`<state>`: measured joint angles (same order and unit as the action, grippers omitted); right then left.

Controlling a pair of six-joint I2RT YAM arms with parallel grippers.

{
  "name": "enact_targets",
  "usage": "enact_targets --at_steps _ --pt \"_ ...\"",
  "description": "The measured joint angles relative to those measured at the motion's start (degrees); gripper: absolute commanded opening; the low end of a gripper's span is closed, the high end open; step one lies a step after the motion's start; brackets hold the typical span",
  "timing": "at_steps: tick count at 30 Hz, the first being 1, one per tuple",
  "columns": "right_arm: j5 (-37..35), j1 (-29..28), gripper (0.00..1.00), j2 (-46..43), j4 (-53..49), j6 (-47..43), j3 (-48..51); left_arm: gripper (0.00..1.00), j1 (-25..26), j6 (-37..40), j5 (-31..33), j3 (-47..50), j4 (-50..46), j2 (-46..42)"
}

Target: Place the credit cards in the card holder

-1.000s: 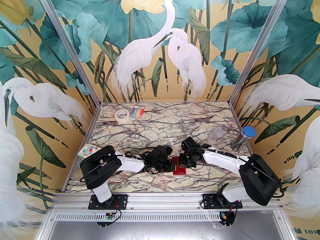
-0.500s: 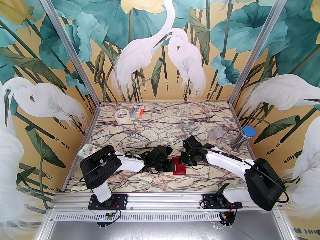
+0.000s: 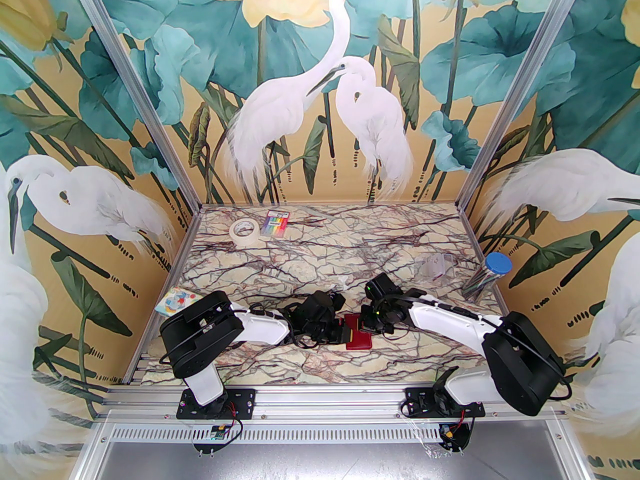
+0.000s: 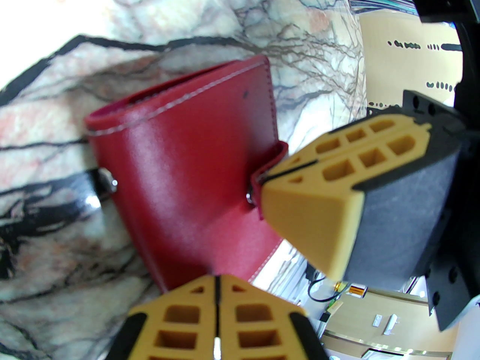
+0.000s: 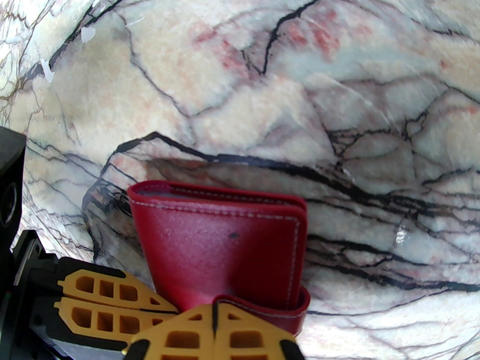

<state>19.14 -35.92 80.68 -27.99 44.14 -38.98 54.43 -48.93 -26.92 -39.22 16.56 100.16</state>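
Card holder [image 3: 362, 343], folded shut, sits at the middle of the marbled desk's [image 3: 320, 258] near half. Right fingers [image 5: 232, 323] are clamped on its snap tab [image 4: 277, 152]; left fingers [image 4: 247, 297], closed tight, touch its left edge.

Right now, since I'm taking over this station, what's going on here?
Both arms are on the red wallet, folded shut near the front of the table. The left gripper pinches one edge; the right gripper is closed on its snap tab, seemingly to open it.
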Motion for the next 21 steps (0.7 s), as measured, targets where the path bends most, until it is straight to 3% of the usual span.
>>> enact_targets --at_steps 21 --pt "-0.50 0.00 0.00 0.74 -0.24 -0.59 -0.20 0.06 0.00 0.00 -0.02 -0.07 -0.02 0.07"
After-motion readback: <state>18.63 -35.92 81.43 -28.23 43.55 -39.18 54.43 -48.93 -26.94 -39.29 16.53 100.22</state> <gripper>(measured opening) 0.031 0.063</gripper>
